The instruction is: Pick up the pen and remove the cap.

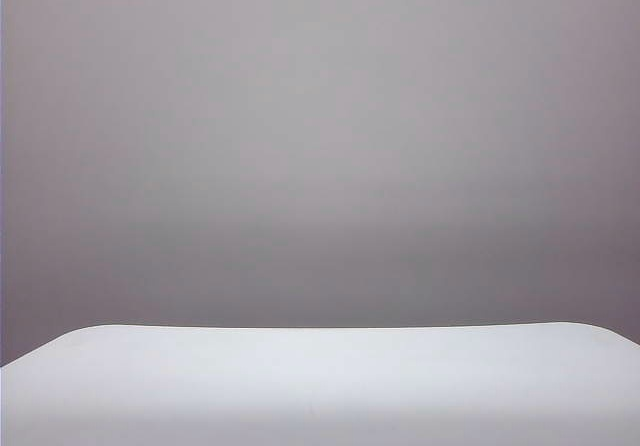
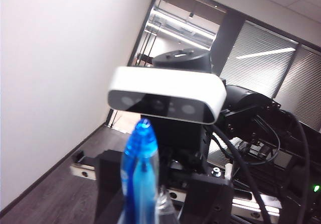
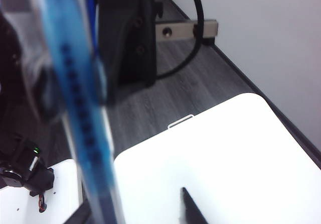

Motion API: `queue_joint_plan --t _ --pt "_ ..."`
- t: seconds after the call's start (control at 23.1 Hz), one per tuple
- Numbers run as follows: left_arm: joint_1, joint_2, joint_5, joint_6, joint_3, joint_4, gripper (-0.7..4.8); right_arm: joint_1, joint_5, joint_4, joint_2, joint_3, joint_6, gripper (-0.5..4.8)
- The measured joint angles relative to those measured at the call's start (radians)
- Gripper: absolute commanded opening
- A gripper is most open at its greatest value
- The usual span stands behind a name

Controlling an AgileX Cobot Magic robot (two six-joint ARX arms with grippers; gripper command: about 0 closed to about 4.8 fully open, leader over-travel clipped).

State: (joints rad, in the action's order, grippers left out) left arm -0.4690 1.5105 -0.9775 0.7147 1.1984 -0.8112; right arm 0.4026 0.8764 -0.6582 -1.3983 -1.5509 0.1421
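Note:
The pen (image 2: 141, 174) stands up in front of my left wrist camera. It is blue-tinted and translucent, with a darker blue strip and a rounded end like the cap. Whether the cap sits on the pen I cannot tell. My left gripper (image 2: 143, 220) is shut on its lower part, with the fingers themselves out of frame. In the right wrist view the pen (image 3: 83, 113) is a long blurred blue stick. It passes between the fingers of my right gripper (image 3: 133, 204) and lies close to one finger. The other fingertip (image 3: 186, 199) stands well apart, so this gripper is open. The exterior view shows neither the pen nor an arm.
The white table (image 1: 320, 386) lies below, with its rounded corner (image 3: 235, 133) over dark wood floor. The right arm's white wrist camera (image 2: 165, 96) faces the left one closely, with black cables (image 2: 261, 153) beside it. A plain wall (image 1: 320, 146) stands behind the table.

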Motion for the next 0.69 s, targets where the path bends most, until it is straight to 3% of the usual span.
queue_joint_plan --t 0.04,0.13,0.69 --pt "-0.008 0.0 0.0 0.0 0.0 0.0 0.17 0.004 0.002 0.008 0.0 0.0 -0.004 1.82" --pt "-0.018 0.005 0.01 0.0 0.0 0.0 0.17 0.014 0.008 0.019 0.0 0.0 -0.01 0.02" --pt "-0.019 0.006 0.014 0.0 0.0 0.014 0.17 0.015 0.016 -0.015 0.001 -0.001 0.008 -0.06"
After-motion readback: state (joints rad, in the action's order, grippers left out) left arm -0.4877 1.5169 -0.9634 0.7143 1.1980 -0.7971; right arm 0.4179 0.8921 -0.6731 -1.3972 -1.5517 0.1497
